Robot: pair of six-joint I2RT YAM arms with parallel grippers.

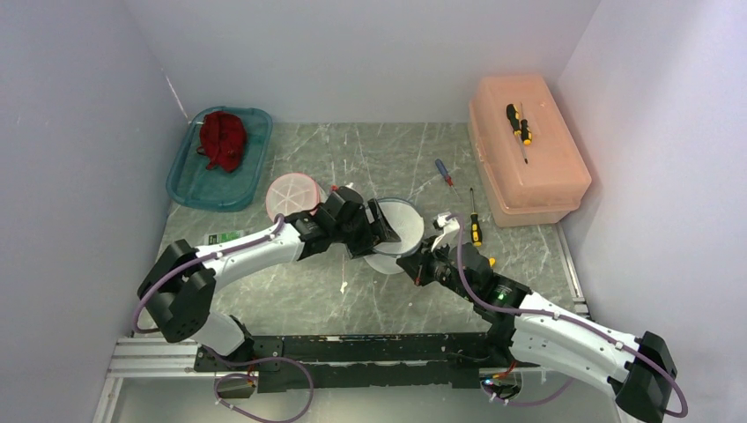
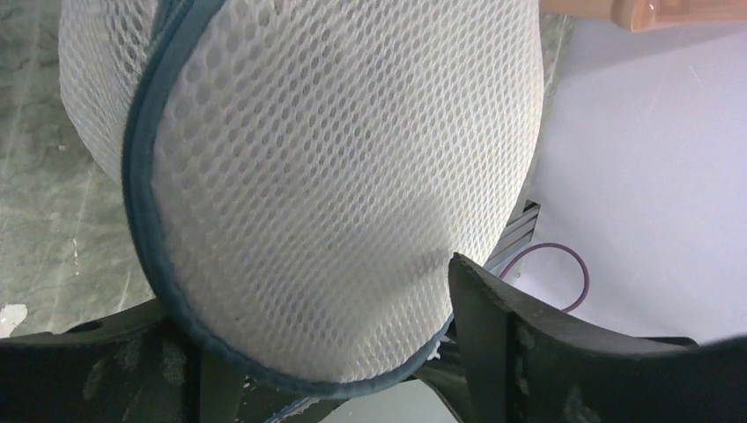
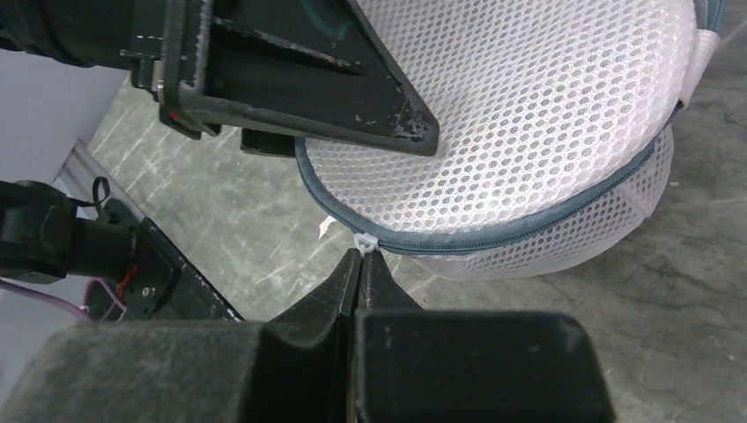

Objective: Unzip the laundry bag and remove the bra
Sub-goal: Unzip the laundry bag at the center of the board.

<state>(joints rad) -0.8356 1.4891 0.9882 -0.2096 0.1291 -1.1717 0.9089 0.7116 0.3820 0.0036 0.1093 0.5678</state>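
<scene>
Top external shows the laundry bag (image 1: 401, 225) at the centre of the frame on the tabletop (image 1: 291, 291). The left pincer (image 1: 380, 231) is spread wide astride its domed mesh, seemingly to brace it, though whether it truly squeezes I cannot tell. The right pincer (image 3: 357, 264), fully closed, has its tips against the small white zipper pull (image 3: 364, 240) at the bag's lower rim, likely to draw it round and open the bag; no bra shows through the mesh.

White open-mesh cloth laundry bag (image 2: 352, 159), blue-grey woven trim (image 2: 139, 185); scuffed matt black plastic fingers (image 2: 528, 352); smooth marbled table (image 3: 687, 291)
</scene>
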